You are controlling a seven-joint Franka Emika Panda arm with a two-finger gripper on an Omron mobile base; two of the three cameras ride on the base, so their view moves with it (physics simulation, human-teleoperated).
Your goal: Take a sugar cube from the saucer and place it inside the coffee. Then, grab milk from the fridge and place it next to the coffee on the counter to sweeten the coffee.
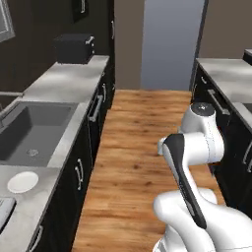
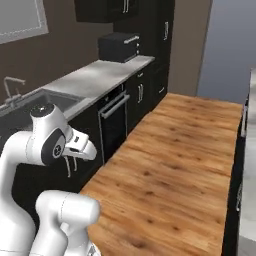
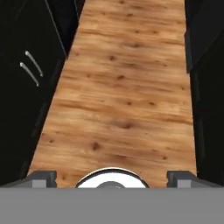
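- Left base view: marble counter (image 1: 64, 78) along the left wall over black cabinets with silver bar handles. A dark sink basin (image 1: 29, 133) is sunk into it at 9 o'clock. At 8 o'clock, on the near stretch of counter, a round white dish, likely the saucer (image 1: 22, 181); whether a sugar cube lies on it is too small to tell. A black toaster oven (image 1: 74, 48) stands at the far end, 11 o'clock. A wooden floor (image 1: 142, 147) runs up the middle, and a second counter (image 1: 226, 74) lies at 2 o'clock. The arm (image 1: 194, 147) is folded at 4 o'clock.
- Right base view: the same counter at 10 o'clock, with the toaster oven at 12 o'clock, a faucet (image 2: 12, 87) at 9 o'clock and a built-in oven door (image 2: 115, 122) below the worktop. The gripper (image 2: 72, 162) hangs at 8 o'clock, pointing down over the floor.
- Hand view: floor planks between black cabinet fronts. The two fingertips (image 3: 41, 178) sit at the bottom corners, spread as wide as they go, with nothing between them.
- Task progress, as a judgement: nothing appears done. No red mug, milk carton or fridge can be made out. Cube transfer and milk fetch both remain.
- Brands, labels, writing: none legible.
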